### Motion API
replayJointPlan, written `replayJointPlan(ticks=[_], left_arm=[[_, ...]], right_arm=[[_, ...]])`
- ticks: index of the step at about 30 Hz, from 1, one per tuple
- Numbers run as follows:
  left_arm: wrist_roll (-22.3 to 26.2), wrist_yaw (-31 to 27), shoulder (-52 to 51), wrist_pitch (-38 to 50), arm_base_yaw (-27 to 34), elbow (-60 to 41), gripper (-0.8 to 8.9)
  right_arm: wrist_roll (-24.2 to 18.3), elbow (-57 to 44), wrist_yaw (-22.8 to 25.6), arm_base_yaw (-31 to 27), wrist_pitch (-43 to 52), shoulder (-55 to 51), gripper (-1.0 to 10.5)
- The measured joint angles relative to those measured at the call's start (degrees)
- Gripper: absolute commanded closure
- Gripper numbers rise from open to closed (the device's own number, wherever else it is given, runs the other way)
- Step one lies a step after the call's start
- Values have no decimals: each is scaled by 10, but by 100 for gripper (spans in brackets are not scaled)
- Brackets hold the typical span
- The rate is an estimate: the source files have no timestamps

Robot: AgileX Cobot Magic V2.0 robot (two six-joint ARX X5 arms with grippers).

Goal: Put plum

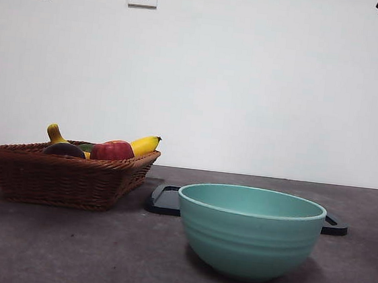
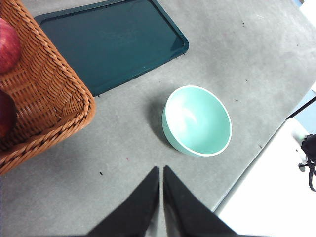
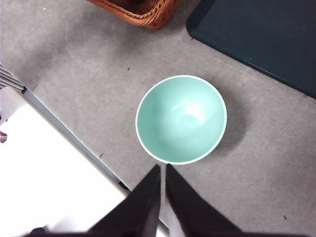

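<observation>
The plum (image 1: 64,149) lies dark and rounded in the wicker basket (image 1: 56,178) at the left, beside a red apple-like fruit (image 1: 112,150) and a yellow banana (image 1: 144,144). In the left wrist view only a maroon sliver of the plum (image 2: 4,114) shows at the picture's edge, inside the basket (image 2: 54,98). My left gripper (image 2: 161,170) hangs high over bare table between basket and bowl, jaws shut and empty. High above the near rim of the teal bowl (image 3: 181,118), my right gripper (image 3: 162,168) is shut too, holding nothing. Both arms show only as dark tips in the front view's top corners.
The teal bowl (image 1: 249,229) stands empty at the front right. A dark flat tray (image 1: 162,199) lies behind it, next to the basket. Grey tabletop surrounds them. The table's edge (image 3: 74,143) runs close to the bowl, with a white surface beyond it.
</observation>
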Motion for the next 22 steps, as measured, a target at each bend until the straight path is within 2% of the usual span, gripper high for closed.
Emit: replayJointPlan(ticks=[12, 15, 18, 22], left_arm=[[0, -5, -2, 9, 2, 0, 804], [1, -51, -18, 61, 17, 0, 804], [0, -113, -47, 143, 46, 0, 804], [4, -163, -97, 250, 89, -17, 804]], right_arm=[[0, 0, 0, 0, 0, 0, 941], [0, 0, 0, 0, 0, 0, 941], [0, 0, 0, 0, 0, 0, 941], [0, 0, 0, 0, 0, 0, 942]])
